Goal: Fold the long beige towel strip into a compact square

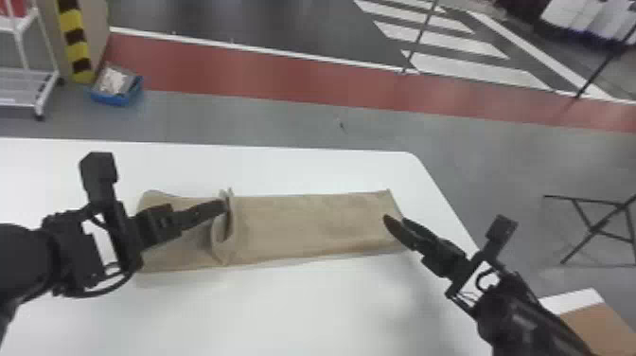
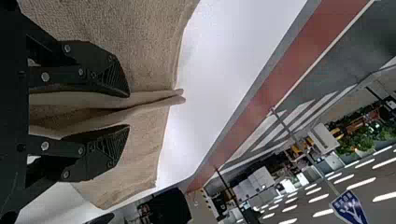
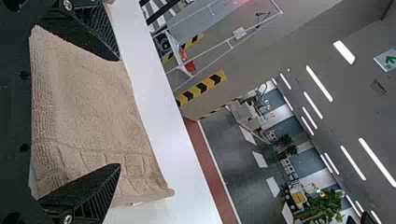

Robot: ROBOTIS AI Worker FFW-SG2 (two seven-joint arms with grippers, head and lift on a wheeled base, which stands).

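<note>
Left pincer [image 2: 128, 110], parted, straddled the raised fold [image 2: 159, 95] of the beige towel strip [image 1: 312, 225], opening to let go of it; right pincer [image 3: 119, 112] gaped by the strip's right end.

From where I sit, the towel strip [image 1: 312, 222] lies lengthwise from left to right on the worktop [image 1: 284, 307]. A raised fold [image 1: 233, 236] crosses it left of its middle, between the fingers of my left pincer [image 1: 225, 207]. My right pincer [image 1: 396, 222] is at the strip's right end. Behind the worktop, far left, I see a wheeled rack [image 1: 23, 101], with a bin [image 1: 113, 98] on the floor just right of it. Right of the worktop is a folding stand [image 1: 588, 233], a box [image 1: 601, 326] nearer me.
</note>
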